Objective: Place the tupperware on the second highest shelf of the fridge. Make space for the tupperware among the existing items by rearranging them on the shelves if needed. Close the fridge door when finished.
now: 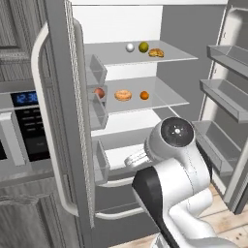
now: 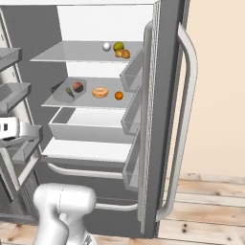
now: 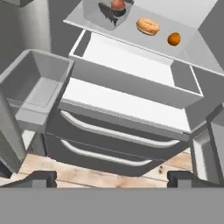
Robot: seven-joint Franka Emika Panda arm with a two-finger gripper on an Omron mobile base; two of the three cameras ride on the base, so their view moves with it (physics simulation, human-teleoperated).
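gripper (image 3: 112, 177) is empty, fingertips (image 3: 39, 178) wide apart, nothing between them. it hangs low in front of the open fridge (image 2: 165, 72), facing the drawer fronts (image 3: 113, 140). tupperware (image 3: 107, 12) sits up and left of the hand on the second highest shelf (image 3: 192, 48), at its left end, red fruit visible inside. on the same shelf, right of the tub: bagel ring (image 3: 147, 26), then small orange (image 3: 174, 39), each apart from the next. top shelf (image 2: 57, 55), higher still, holds white ball (image 2: 106, 46), yellow-green fruit (image 2: 118, 46) and brown pastry (image 2: 123, 53) bunched at its right. both doors stand open; left door bin (image 3: 35, 83) is just left of the hand.
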